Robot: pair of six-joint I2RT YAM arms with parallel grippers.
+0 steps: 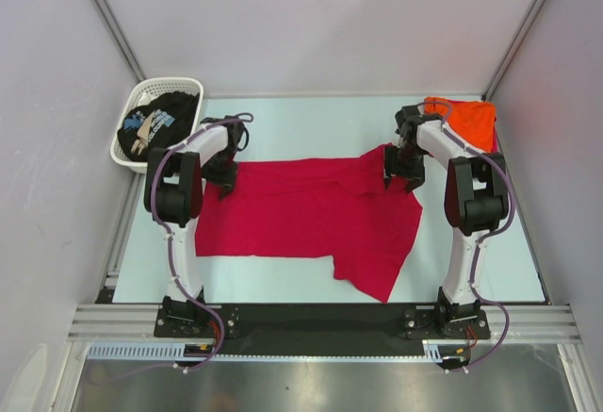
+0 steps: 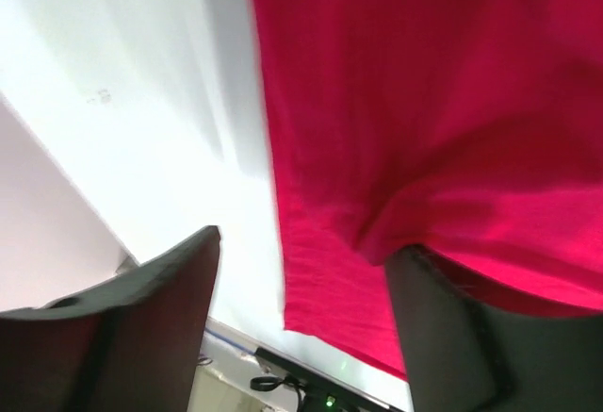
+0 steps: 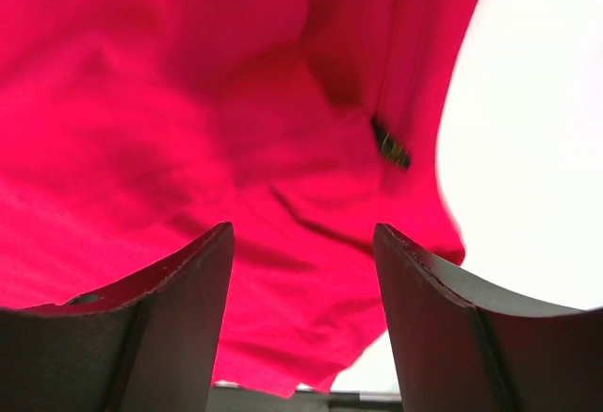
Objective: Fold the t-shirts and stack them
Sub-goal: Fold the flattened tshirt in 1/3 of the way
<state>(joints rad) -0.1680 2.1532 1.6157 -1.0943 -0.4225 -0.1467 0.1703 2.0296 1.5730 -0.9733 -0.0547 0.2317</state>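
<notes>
Behind right arm (image 1: 443, 144), half-hidden orange tee (image 1: 473, 122)

Pale desk (image 1: 283, 120) in view. Crimson tee (image 1: 301, 214) spread across middle, mostly flat, rumpled toward far right, one flap trailing toward near edge. Orange tee (image 1: 474, 120) bunched in far right corner. White lattice basket (image 1: 170, 83) at far left corner.

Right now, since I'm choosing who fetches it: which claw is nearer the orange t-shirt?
Right. The right claw is at the right end of the red t-shirt, a little in front of the orange t-shirt; the left claw is at its left end, across the table.
</notes>
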